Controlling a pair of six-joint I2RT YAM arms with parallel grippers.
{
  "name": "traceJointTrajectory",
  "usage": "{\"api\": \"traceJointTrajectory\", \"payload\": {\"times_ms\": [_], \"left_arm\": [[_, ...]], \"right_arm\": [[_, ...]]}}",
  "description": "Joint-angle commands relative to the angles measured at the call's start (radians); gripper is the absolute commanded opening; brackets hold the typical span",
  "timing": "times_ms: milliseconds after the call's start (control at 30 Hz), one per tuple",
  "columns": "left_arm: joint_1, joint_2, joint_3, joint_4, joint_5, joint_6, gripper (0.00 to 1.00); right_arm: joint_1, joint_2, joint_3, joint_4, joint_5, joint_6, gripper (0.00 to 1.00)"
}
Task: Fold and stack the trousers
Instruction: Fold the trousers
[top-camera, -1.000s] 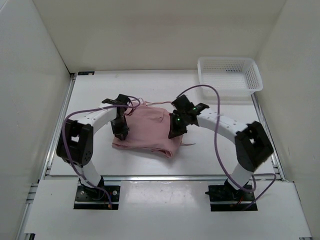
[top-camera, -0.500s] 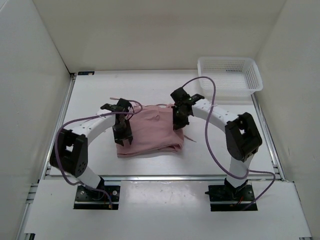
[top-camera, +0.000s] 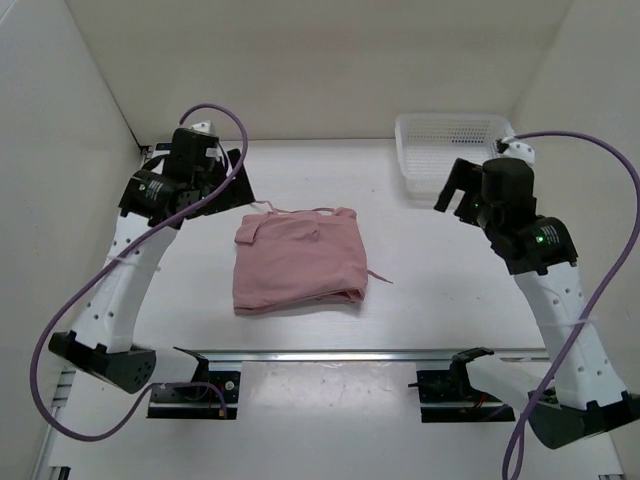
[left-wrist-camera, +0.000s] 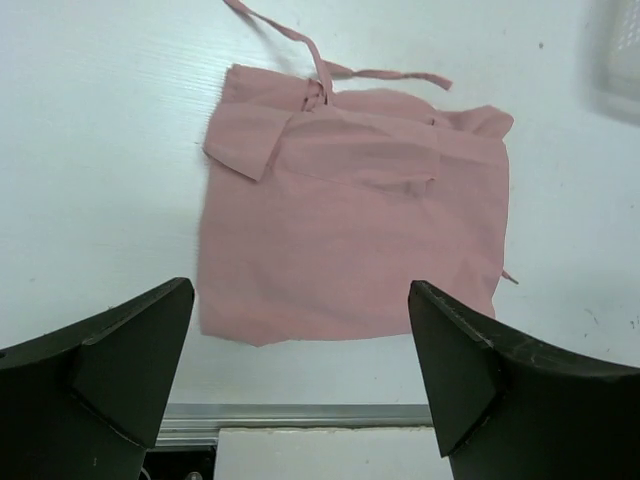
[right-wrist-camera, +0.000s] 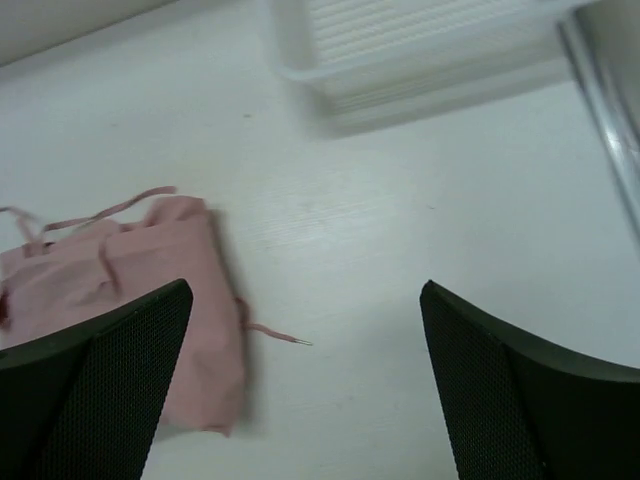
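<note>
The dusty-pink trousers (top-camera: 298, 262) lie folded into a flat square packet in the middle of the table, with nothing holding them. Their drawstring (left-wrist-camera: 300, 45) trails off the far edge, and one string end (right-wrist-camera: 275, 333) sticks out on the right side. My left gripper (top-camera: 232, 172) hangs open high above the table to the packet's far left. The left wrist view looks down on the trousers (left-wrist-camera: 350, 220) between that gripper's (left-wrist-camera: 300, 300) spread fingers. My right gripper (top-camera: 455, 190) is open and raised to the right. Its wrist view shows the trousers (right-wrist-camera: 130, 290) at the lower left.
A white mesh basket (top-camera: 458, 150) stands at the far right corner of the table and shows in the right wrist view as the basket (right-wrist-camera: 420, 50) at the top. A metal rail (top-camera: 330, 353) runs along the near table edge. White walls close in the sides.
Both grippers opened and let go of the trousers. Both arms rose and swung out to their sides. The trousers settled into a flat square.
</note>
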Motion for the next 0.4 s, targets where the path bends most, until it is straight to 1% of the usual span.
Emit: {"api": "traceJointTrajectory", "payload": {"times_ms": [0, 33, 133, 267, 367], "left_arm": [[0.010, -0.055, 0.062, -0.053, -0.092, 0.009, 1.00], [0.010, -0.068, 0.072, -0.053, -0.092, 0.009, 1.00], [0.053, -0.126, 0.095, -0.053, -0.103, -0.004, 1.00], [0.082, -0.173, 0.104, -0.030, -0.103, 0.006, 1.00], [0.105, -0.174, 0.104, -0.030, -0.103, 0.016, 1.00]], "right_arm": [[-0.074, -0.014, -0.073, -0.110, 0.070, -0.069, 0.99], [-0.118, -0.026, -0.084, -0.110, 0.070, -0.069, 0.99], [-0.187, -0.074, -0.097, -0.119, 0.070, -0.078, 0.99], [-0.232, -0.109, -0.109, -0.119, 0.082, -0.078, 0.99], [-0.258, -0.131, -0.109, -0.130, 0.082, -0.067, 0.99]]}}
